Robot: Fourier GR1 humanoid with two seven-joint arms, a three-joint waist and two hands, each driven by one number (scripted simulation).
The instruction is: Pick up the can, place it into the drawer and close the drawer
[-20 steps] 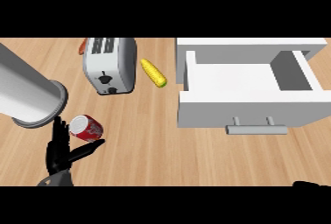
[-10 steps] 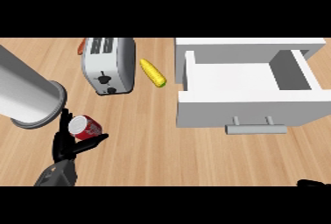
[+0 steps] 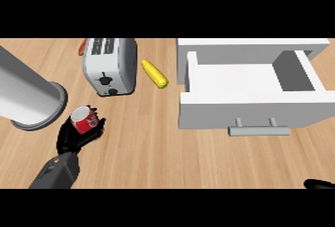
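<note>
Grasp stage, and the left hand (image 3: 71, 138) is on the can (image 3: 86, 123): dark fingers curl round the red body from below and from the right, with the pale top poking out above them. The can sits at the left of the bench (image 3: 150, 150), just beside the base of a big grey cylinder (image 3: 26, 99) and below the toaster (image 3: 110, 66). Whether it is off the bench yet, I cannot tell. The drawer (image 3: 252, 111) is over on the right, pulled open, its white inside bare and its handle (image 3: 258, 131) facing this way. It is well apart from the can, with a corn (image 3: 154, 74) cob lying between toaster and drawer. Next up, as I read it: lift straight, clear of that cylinder, then carry the can right across the bench, over the front wall and down inside, keeping it upright. The push on the front to close comes after. The right hand (image 3: 321, 183) is only a dark tip at the lower right edge, and its state I cannot tell.
</note>
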